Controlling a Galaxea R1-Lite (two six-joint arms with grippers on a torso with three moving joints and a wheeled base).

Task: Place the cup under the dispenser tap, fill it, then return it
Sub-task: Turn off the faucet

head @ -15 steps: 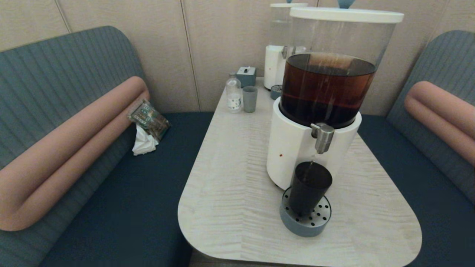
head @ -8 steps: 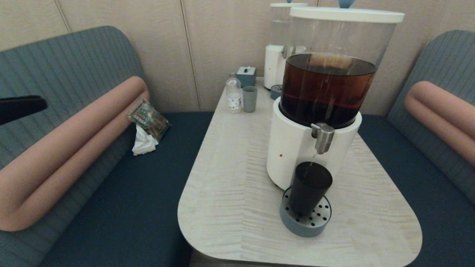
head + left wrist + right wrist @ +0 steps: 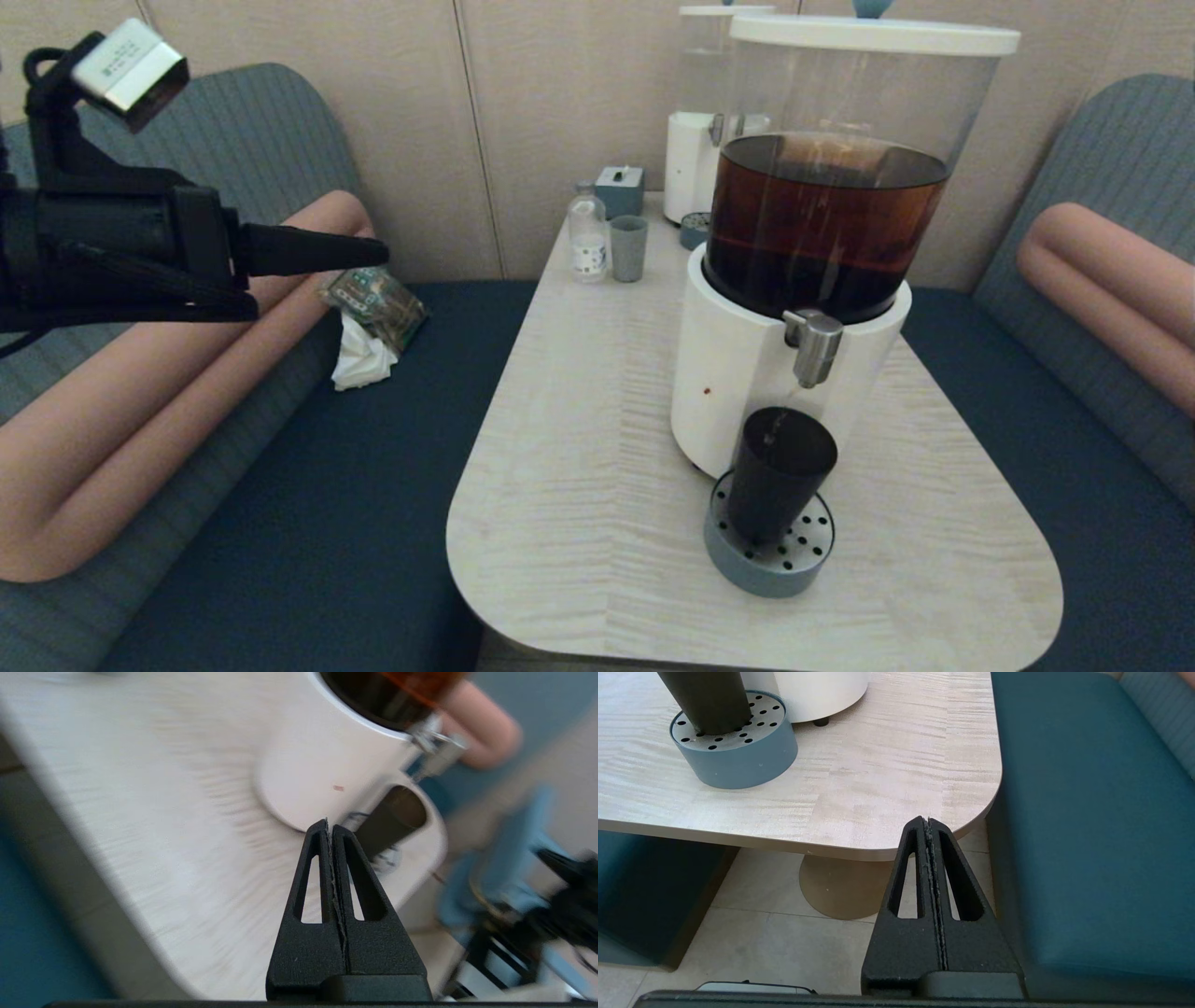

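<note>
head view: left gripper (image 3: 378, 250), fingers together, hangs well left of the cup (image 3: 780, 471) under the dispenser tap (image 3: 814, 347).

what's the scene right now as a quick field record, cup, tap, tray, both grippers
cup: black cup upright on the drip tray, held by nothing
tap: steel dispenser tap directly above the cup
tray: round blue-grey drip tray on the table, against the dispenser's white base
left gripper: shut, empty, raised over the left bench, pointing toward the table
right gripper: shut, empty, low beside the table's near corner

Matte black left claw (image 3: 378, 250), slotted triangular fingers (image 3: 312, 877)
</note>
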